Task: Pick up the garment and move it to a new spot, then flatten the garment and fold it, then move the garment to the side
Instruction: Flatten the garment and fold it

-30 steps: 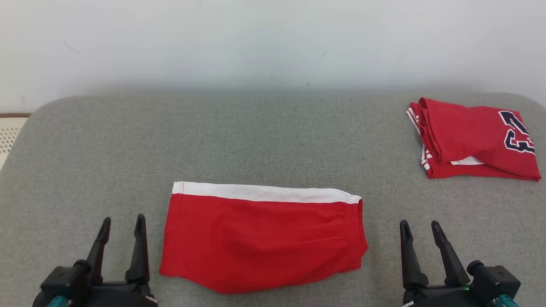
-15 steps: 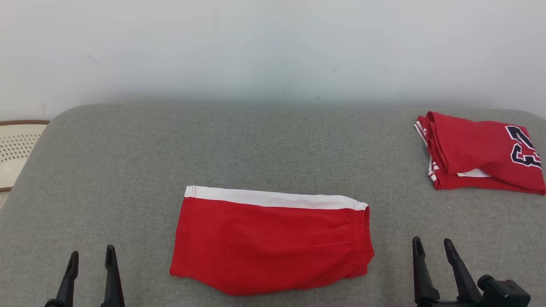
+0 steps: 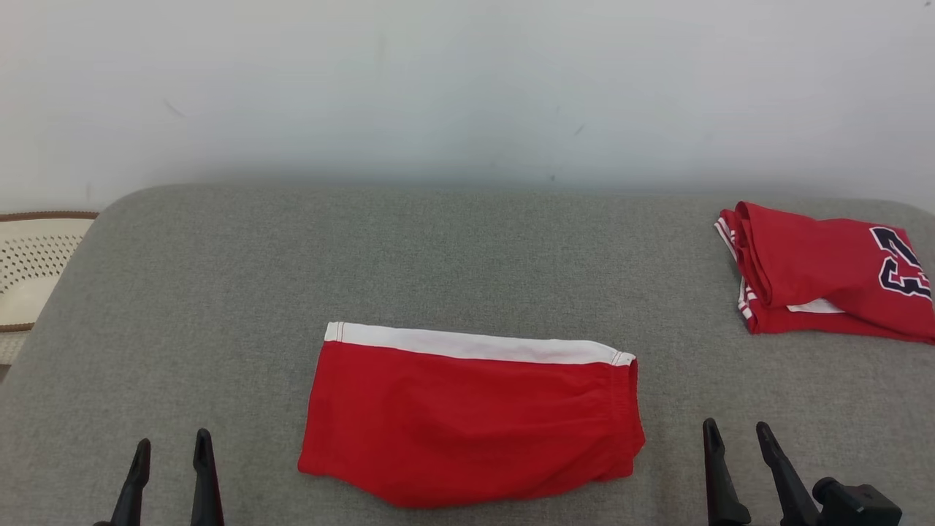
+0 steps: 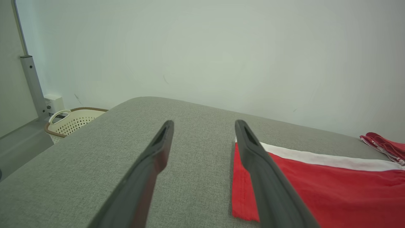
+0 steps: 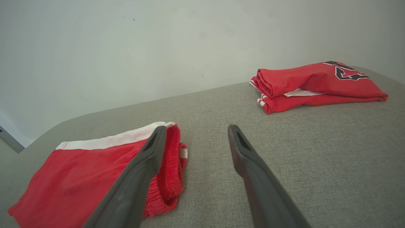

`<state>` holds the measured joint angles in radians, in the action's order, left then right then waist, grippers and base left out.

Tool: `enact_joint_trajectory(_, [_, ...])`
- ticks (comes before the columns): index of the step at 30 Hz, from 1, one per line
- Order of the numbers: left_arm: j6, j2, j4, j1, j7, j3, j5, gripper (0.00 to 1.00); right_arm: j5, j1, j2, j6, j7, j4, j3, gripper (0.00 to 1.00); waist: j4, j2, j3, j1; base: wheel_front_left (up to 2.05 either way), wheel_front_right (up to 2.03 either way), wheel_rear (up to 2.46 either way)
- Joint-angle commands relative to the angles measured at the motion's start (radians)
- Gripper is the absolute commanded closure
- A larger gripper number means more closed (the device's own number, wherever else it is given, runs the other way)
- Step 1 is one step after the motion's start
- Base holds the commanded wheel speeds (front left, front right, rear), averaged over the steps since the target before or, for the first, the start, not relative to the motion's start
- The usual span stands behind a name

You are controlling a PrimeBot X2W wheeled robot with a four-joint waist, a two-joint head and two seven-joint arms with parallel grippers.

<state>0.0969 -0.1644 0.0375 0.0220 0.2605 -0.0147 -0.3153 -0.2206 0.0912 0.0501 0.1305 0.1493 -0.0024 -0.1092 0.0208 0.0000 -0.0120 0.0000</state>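
grey padded surface [image 3: 467, 256]: spans the head view, with a pale wall behind.
garment [image 3: 467, 431]: red with a white band along its far edge, folded flat at the front middle of the surface, between the two grippers.
red jersey [image 3: 825, 277]: folded, far right, well apart from the garment.
basket [image 3: 29, 263]: cream, perforated, beyond the left edge.
left gripper [image 3: 172, 442]: fingers spread, empty.
right gripper [image 3: 734, 427]: fingers spread, empty.
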Motion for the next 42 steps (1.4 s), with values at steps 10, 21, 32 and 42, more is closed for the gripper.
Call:
enact_joint_trajectory(10, [-0.038,0.033,-0.023,0.0,0.004,-0.002,0.035,0.0,-0.005,-0.136,0.0,0.001,-0.064,0.098,-0.045,0.0,0.025,0.0,0.007,0.0,0.0,0.0,0.0])
enact_joint_trajectory(21, [-0.068,0.058,-0.056,-0.032,0.004,-0.028,0.044,0.0,-0.017,-0.358,0.0,0.001,-0.099,0.466,-0.005,0.0,0.097,0.0,0.039,0.0,0.0,0.0,0.0])
enact_joint_trajectory(32, [-0.089,0.069,-0.086,-0.051,0.004,-0.014,0.045,0.0,-0.086,-0.448,0.0,0.001,-0.078,0.734,-0.012,0.0,0.118,0.0,0.059,0.0,0.0,0.0,0.0])
enact_joint_trajectory(42, [-0.108,0.083,-0.105,-0.075,0.004,-0.005,0.057,0.0,-0.165,-0.509,-0.002,0.001,-0.003,0.854,-0.098,1.0,0.109,0.0,0.068,0.0,0.0,0.0,0.0])
